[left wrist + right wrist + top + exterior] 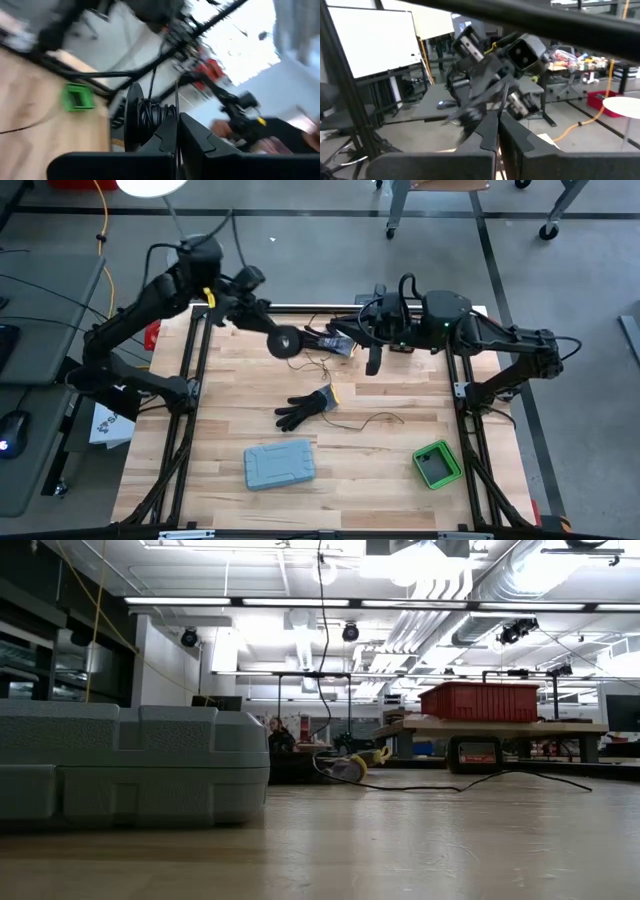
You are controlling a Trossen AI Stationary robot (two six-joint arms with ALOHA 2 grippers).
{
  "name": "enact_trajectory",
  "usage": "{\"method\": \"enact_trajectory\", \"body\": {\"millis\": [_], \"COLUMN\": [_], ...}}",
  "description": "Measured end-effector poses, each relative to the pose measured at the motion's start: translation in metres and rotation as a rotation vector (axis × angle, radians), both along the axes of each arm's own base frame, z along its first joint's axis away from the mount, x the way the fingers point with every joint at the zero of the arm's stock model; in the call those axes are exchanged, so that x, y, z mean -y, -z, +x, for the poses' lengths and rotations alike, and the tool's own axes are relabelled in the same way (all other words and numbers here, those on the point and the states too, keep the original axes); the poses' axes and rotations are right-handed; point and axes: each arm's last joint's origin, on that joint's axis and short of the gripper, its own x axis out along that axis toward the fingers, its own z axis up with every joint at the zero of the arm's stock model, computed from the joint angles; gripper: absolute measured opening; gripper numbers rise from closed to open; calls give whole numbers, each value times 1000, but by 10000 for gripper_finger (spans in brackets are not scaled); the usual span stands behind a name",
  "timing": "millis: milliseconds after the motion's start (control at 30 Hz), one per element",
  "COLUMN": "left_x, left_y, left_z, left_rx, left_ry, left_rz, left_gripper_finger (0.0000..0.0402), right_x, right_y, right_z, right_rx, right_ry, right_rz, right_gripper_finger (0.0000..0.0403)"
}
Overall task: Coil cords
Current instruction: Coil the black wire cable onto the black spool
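Grey case [130, 765] up front, left claw [287, 343] clamping cord spool [145, 120]

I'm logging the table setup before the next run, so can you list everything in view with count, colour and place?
spool: one, black, wound with cord, held up over the far middle of the table.
cord: one loose thin dark strand, lying right of centre.
gloves: two, black with yellow cuffs, table centre and far middle.
case: one, grey-blue, near edge, left of centre.
green box: one, near right corner.
yellow cable: one, on the floor beyond the table's far left.
table: one, light wood.
left gripper: shut on the spool.
right gripper: shut, raised over the far middle of the table.
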Motion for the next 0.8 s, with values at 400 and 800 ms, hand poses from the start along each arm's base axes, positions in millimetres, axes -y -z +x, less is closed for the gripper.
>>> {"method": "enact_trajectory", "body": {"millis": [400, 800], "left_x": [13, 16], "left_y": [-2, -16], "left_z": [69, 87], "left_rx": [180, 489], "left_ry": [208, 255], "left_rz": [-80, -66], "left_gripper_finger": [0, 0], "right_x": [-2, -4], "right_y": [7, 12], "right_z": [24, 29], "right_rx": [58, 35], "right_ry": [-164, -174], "right_rz": [34, 43], "right_gripper_finger": [0, 0]}}
